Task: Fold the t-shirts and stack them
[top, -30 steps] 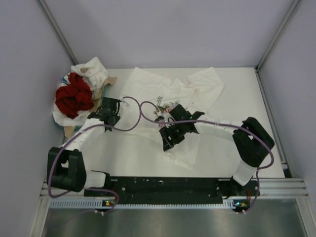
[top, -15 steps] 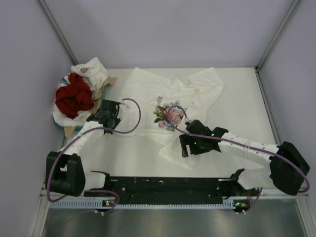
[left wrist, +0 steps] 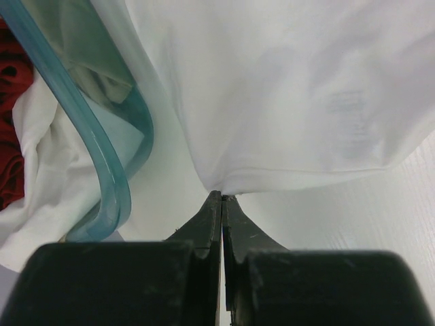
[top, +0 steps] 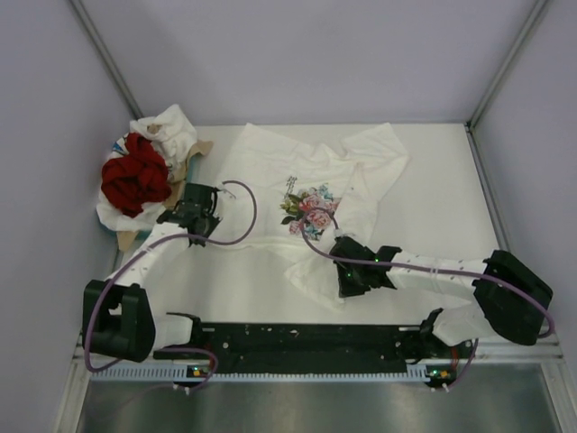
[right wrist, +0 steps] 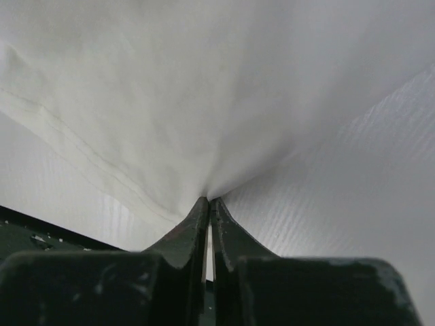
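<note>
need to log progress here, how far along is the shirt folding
Nothing is folded or stacked yet. The printed white shirt lies spread out, print up. In hand: the left gripper and right gripper are each shut on an edge of it. Left: folding it, then the red shirts and white shirts heaped in the tray.

Left tool (left wrist: 222, 198) and right tool (right wrist: 208, 201) are both clamped closed, stretched forward low.

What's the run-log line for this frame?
floral t-shirt: spread on table | left gripper: shut on its edge | right gripper: shut on its hem | other shirts: heaped in tray
</note>
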`<state>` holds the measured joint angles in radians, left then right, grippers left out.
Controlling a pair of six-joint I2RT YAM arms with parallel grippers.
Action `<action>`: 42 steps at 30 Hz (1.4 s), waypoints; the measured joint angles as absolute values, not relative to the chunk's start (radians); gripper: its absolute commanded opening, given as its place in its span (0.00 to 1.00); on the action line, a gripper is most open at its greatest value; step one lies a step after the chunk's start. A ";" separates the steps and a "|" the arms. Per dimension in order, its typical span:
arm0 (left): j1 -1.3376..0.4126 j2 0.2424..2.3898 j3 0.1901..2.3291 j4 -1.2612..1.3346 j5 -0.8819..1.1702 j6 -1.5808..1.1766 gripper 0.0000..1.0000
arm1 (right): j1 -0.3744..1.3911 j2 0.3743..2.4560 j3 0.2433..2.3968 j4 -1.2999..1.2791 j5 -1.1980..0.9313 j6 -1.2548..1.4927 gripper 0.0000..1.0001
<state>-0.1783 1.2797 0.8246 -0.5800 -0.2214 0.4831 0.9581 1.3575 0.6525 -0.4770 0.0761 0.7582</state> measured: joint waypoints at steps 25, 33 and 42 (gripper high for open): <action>-0.236 1.048 0.899 -0.997 0.122 0.588 0.00 | 0.749 0.670 0.945 -1.025 0.225 0.781 0.00; -0.239 1.378 1.162 -0.859 -0.031 0.566 0.00 | 0.103 1.069 0.942 -0.645 -0.108 0.603 0.00; -0.250 1.666 2.100 -0.580 -0.246 0.551 0.00 | -0.010 1.689 2.181 -0.603 -0.252 0.457 0.00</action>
